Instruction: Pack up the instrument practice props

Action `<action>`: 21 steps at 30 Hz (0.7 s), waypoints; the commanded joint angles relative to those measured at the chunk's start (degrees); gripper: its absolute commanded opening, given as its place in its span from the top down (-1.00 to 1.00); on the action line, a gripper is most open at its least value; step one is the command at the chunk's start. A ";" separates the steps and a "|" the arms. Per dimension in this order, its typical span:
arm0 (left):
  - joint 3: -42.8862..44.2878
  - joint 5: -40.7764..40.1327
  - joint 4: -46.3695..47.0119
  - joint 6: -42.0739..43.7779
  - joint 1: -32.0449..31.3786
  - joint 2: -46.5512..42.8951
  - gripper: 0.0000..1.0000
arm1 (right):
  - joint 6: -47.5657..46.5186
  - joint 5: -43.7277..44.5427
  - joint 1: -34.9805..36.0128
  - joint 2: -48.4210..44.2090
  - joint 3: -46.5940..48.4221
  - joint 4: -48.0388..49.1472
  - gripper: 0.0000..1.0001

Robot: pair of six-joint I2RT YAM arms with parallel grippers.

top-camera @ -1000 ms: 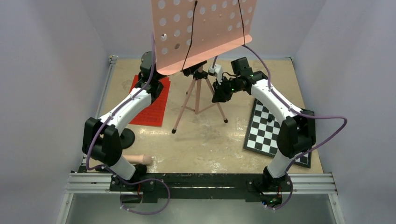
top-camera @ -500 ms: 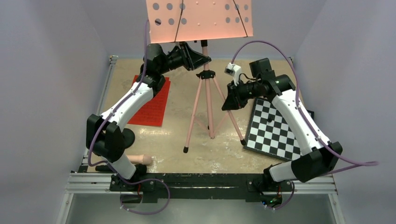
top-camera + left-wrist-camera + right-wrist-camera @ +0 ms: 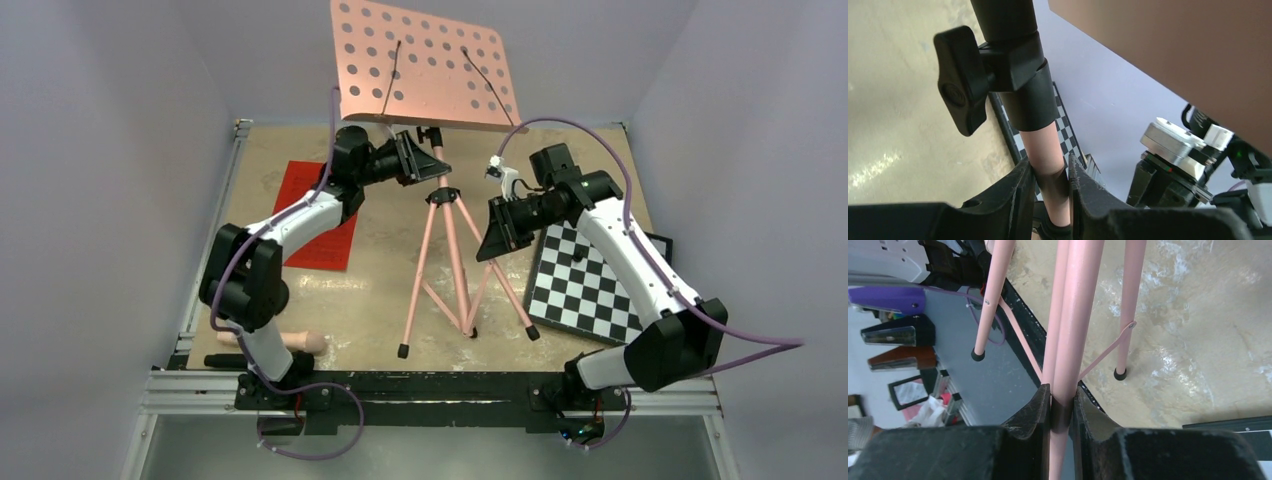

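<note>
The pink music stand is held between both arms at the table's middle. Its hole-perforated desk (image 3: 425, 65) tilts at the back, and its underside (image 3: 1173, 55) fills the upper right of the left wrist view. The tripod legs (image 3: 440, 260) reach toward the front edge. My left gripper (image 3: 428, 160) (image 3: 1050, 175) is shut on the pink post (image 3: 1043, 145), just below the black clamp knob (image 3: 960, 82). My right gripper (image 3: 490, 240) (image 3: 1062, 405) is shut on a pink leg tube (image 3: 1075, 315). Red sheet-music pages (image 3: 315, 215) lie flat at the left. A pink rod (image 3: 300, 342) lies near the left arm's base.
A black-and-white checkerboard (image 3: 585, 285) lies on the table under the right arm. Grey walls close in on three sides. The black rail (image 3: 430, 385) runs along the front edge, with one tripod foot (image 3: 403, 350) close to it.
The stand has swung with both grippers on it. Its feet have moved toward the front edge and its desk has tipped back and flatter. Both arms shifted with it.
</note>
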 commanded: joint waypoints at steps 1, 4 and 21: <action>0.14 1.30 9.42 1.12 -1.30 5.04 1.00 | 4.18 -11.25 0.66 -0.94 1.16 13.42 1.00; 1.39 1.50 10.97 -0.50 -1.60 9.97 1.00 | 6.91 -11.40 0.89 -0.22 0.21 15.11 1.00; -2.89 0.40 16.93 -5.26 -3.36 22.07 1.00 | 15.88 -6.93 1.41 9.41 -0.75 18.94 1.00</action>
